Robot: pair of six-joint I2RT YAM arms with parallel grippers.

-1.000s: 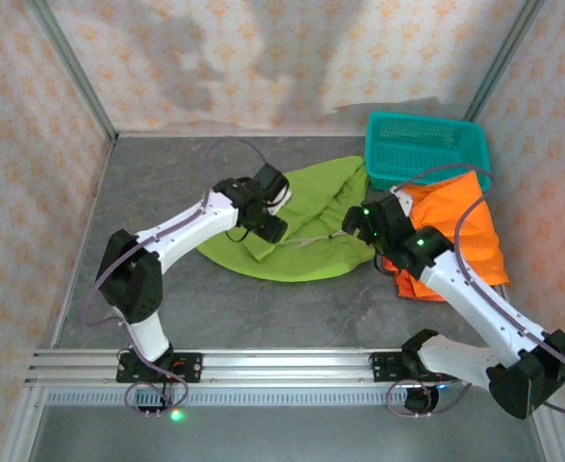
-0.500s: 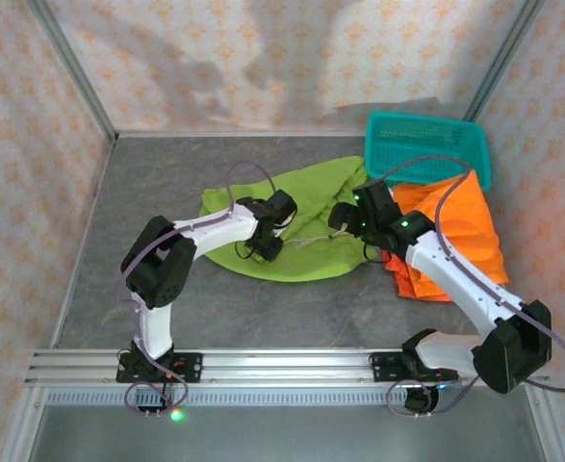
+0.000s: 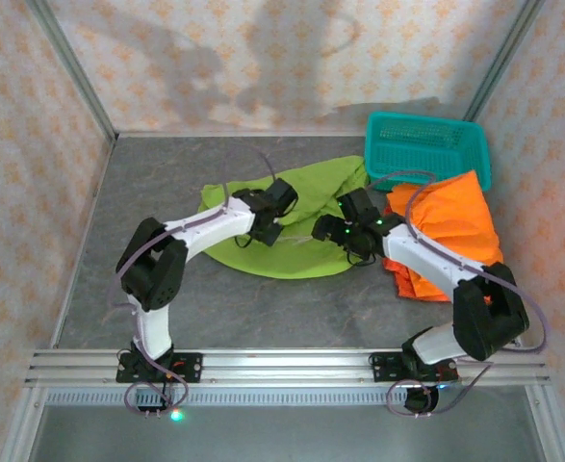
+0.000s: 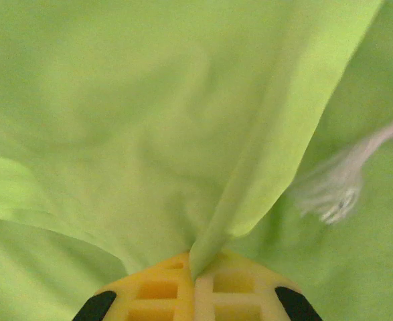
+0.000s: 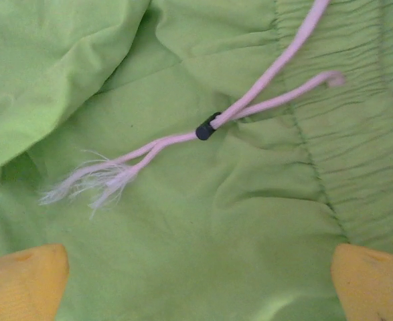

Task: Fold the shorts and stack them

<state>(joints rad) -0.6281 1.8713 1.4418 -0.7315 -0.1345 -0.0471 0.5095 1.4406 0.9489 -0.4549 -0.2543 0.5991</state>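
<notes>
The lime-green shorts (image 3: 306, 255) lie spread in the middle of the table. My left gripper (image 3: 269, 229) rests on their middle, shut on a pinched ridge of the green cloth (image 4: 263, 154), which rises out from between the yellow pads (image 4: 156, 291). My right gripper (image 3: 324, 231) hovers open just right of it, over the green fabric below the gathered waistband (image 5: 343, 134) and the pale drawstring (image 5: 206, 130); nothing is between its fingers (image 5: 22, 281). Orange shorts (image 3: 455, 226) lie crumpled at the right, partly under the right arm.
A teal mesh basket (image 3: 426, 144) stands at the back right, touching the orange cloth. Patterned walls close in the left, back and right. Bare grey table (image 3: 157, 183) lies to the left and in front of the green shorts.
The left gripper has closed on a fold of the green cloth. The folded-over left part of the green shorts lies about as before. The right gripper has moved left over the green shorts.
</notes>
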